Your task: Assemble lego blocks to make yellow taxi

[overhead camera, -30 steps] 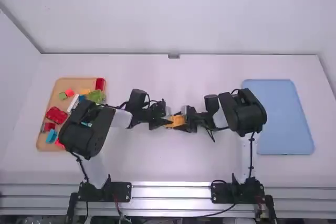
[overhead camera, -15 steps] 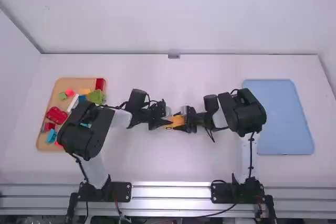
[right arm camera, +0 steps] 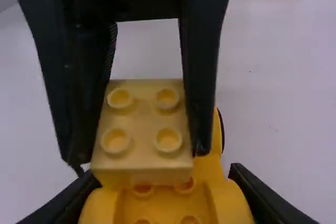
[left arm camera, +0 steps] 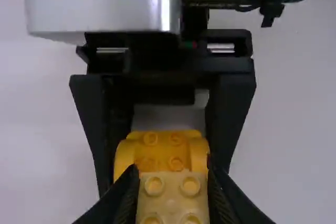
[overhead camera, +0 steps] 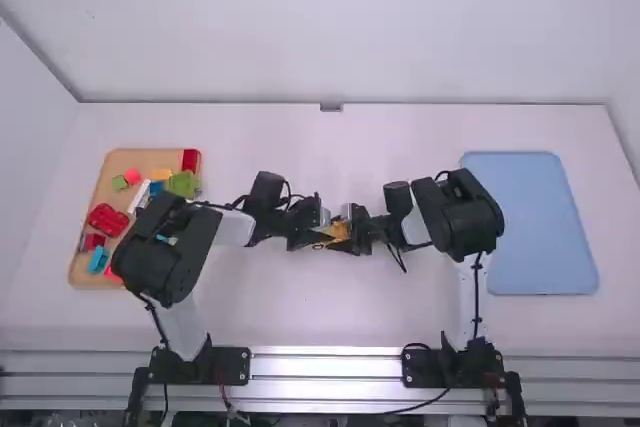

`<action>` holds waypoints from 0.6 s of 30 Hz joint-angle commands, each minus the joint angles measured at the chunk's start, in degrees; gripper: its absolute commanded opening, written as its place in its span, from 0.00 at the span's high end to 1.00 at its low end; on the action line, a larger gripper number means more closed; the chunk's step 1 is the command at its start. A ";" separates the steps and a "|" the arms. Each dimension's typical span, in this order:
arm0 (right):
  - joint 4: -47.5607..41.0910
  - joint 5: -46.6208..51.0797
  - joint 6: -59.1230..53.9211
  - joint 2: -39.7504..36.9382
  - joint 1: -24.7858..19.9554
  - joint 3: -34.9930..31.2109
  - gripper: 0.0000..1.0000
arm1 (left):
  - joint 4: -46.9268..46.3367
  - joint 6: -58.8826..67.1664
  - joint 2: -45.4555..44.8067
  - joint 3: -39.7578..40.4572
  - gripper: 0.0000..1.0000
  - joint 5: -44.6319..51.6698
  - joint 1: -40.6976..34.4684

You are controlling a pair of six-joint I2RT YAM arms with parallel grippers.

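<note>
- Far left on the white table (overhead camera: pixel 300 312), a tan tray (overhead camera: pixel 118 159) holds a red block (overhead camera: pixel 107 219), a green block (overhead camera: pixel 183 184) and other loose pieces; the left arm (overhead camera: pixel 165 247) hides part of it.
- On the right lies a blue mat (overhead camera: pixel 545 227), its left edge partly covered by the right arm (overhead camera: pixel 465 212).
- Left gripper (overhead camera: pixel 318 235): fingers closed on the sides of the pale yellow block (right arm camera: pixel 144 116), mid-table between the arms.
- Right gripper (overhead camera: pixel 351 236): fingers clamped about the yellow car body (right arm camera: pixel 168 205), beside that block; whether the two are joined, I cannot tell.
- The pale block is boxy plastic, with four round studs in the right wrist view.
- The car body is deeper yellow, studded, with rounded sides.
</note>
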 commanded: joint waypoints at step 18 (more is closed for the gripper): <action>-1.60 3.32 2.54 2.05 0.11 -0.76 0.46 | -5.18 -1.42 -2.19 -0.07 0.51 -7.72 0.61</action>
